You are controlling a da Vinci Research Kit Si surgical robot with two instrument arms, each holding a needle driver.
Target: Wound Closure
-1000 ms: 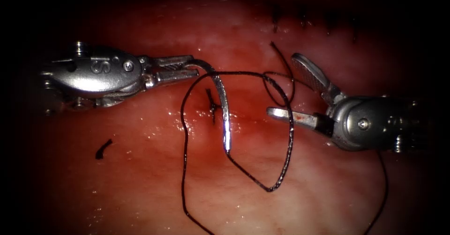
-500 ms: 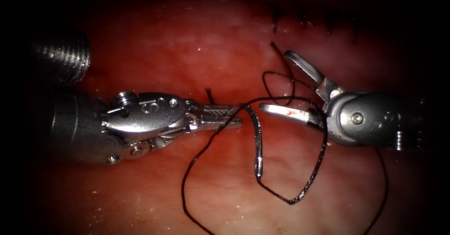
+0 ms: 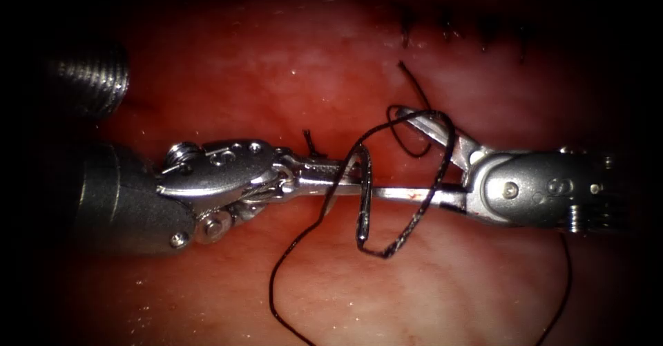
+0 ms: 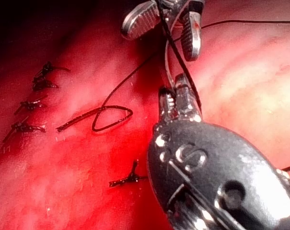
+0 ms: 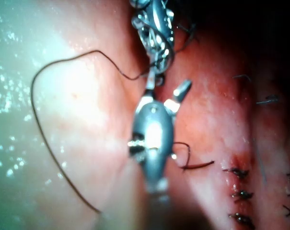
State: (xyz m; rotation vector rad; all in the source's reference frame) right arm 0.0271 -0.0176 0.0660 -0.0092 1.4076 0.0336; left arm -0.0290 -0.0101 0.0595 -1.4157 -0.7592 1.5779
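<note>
My left tool [image 3: 349, 172] comes in from the left with its jaws shut on the curved needle [image 3: 364, 201] near one end. The needle hangs free above the tissue [image 3: 228, 70], and its lower end carries the dark thread [image 3: 414, 222]. My right tool [image 3: 390, 152] is open and grips nothing. Its lower jaw crosses the needle, and a loop of thread lies around both jaws. In the left wrist view the left tool [image 4: 176, 98] faces the right tool's spread jaws. The right wrist view has the right tool [image 5: 166, 87] open just short of the left tool [image 5: 156, 28].
One tied stitch [image 3: 309, 141] sits just behind the left jaws, with a row of finished stitches [image 3: 449, 32] further back on the right. A loose thread tail with a small loop [image 3: 407, 139] lies behind the right tool. Slack thread [image 3: 273, 298] trails toward the front.
My left tool moved down and right with the needle, toward the right tool. The right tool shifted left, so its lower jaw now crosses the needle and the thread loop lies around its jaws.
</note>
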